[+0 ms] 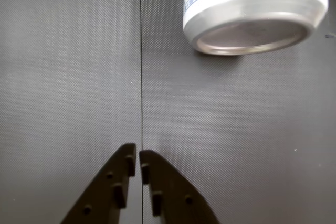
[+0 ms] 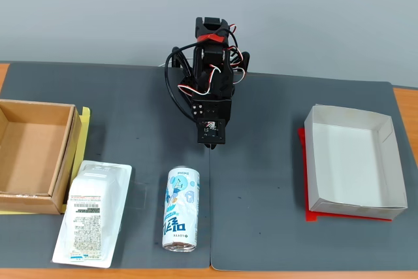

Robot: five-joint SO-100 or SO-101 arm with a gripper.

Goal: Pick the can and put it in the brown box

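Only one can [image 2: 181, 208], one brown box [image 2: 31, 153]; claw [image 1: 137, 156] closed, empty.

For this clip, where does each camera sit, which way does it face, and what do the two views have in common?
Wrist view: rides on the arm, looks down at the dark mat; the shut hand enters from the bottom edge, the can lies top right.
Fixed view: stands in front, raised, faces the arm; shows the hand, the brown box at left, the packet and the white box at right.
Shared: the can, the hand and the mat seam.
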